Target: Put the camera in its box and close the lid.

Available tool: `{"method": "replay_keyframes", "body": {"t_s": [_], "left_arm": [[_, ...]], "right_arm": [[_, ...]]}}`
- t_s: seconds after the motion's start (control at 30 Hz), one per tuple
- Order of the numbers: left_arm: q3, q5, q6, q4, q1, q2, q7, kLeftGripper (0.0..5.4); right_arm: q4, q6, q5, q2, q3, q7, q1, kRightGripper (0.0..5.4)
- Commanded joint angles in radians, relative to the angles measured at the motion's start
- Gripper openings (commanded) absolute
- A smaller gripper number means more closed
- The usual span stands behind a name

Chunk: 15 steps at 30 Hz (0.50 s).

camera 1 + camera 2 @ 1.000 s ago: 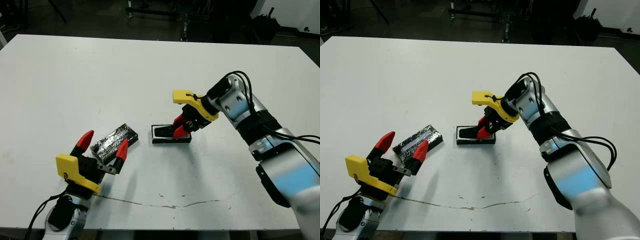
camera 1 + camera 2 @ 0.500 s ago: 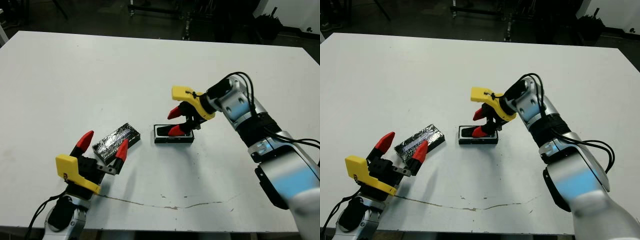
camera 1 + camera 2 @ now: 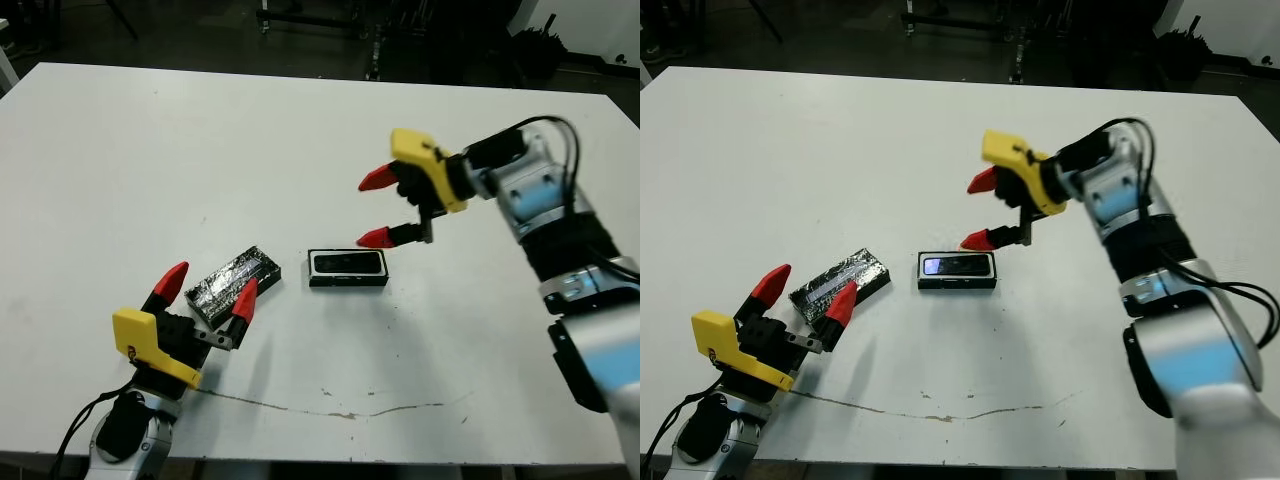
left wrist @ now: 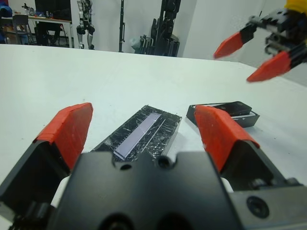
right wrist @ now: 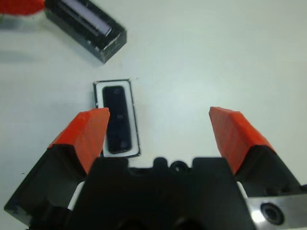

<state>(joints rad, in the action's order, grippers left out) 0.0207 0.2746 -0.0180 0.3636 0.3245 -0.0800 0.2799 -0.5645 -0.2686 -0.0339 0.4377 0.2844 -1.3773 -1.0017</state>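
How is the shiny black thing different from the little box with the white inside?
The lid is a flat slab with crinkly silvery reflections, while the box is a shallow tray with black walls and white lining. The lid carries nothing; the box holds the camera. The lid sits just in front of the open left hand, but the box lies apart from the open right hand, which is above it. Both are black, rectangular, similar in size, and rest on the table.

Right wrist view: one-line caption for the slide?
Open right end effector above the camera seated in its box; lid lies apart on the table.
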Motion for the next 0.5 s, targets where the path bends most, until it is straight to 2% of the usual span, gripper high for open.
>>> {"method": "replay_keyframes", "body": {"t_s": [0.03, 0.1, 0.2, 0.27, 0.37, 0.5], "left_arm": [[0.001, -0.007, 0.001, -0.008, 0.003, -0.011, 0.005, 5.40], [0.002, -0.007, -0.003, -0.011, 0.003, -0.010, 0.006, 5.40], [0.001, -0.005, -0.008, -0.014, 0.003, -0.010, 0.010, 5.40], [0.000, 0.000, -0.006, -0.013, 0.003, -0.009, 0.012, 5.40], [-0.002, 0.004, 0.000, -0.011, 0.003, -0.009, 0.013, 5.40], [-0.003, 0.003, 0.005, -0.008, 0.004, -0.013, 0.013, 5.40]], "right_arm": [[0.031, 0.043, 0.046, 0.048, -0.061, 0.012, 0.012, 5.39], [0.087, -0.026, 0.075, 0.060, -0.114, 0.071, 0.035, 5.39], [0.296, -0.180, 0.120, 0.050, -0.224, 0.253, 0.146, 5.39], [0.427, -0.232, 0.145, 0.032, -0.279, 0.363, 0.229, 5.39], [0.611, -0.224, 0.121, -0.005, -0.313, 0.545, 0.377, 5.11], [0.696, -0.143, 0.123, -0.052, -0.305, 0.675, 0.509, 4.57]]}}
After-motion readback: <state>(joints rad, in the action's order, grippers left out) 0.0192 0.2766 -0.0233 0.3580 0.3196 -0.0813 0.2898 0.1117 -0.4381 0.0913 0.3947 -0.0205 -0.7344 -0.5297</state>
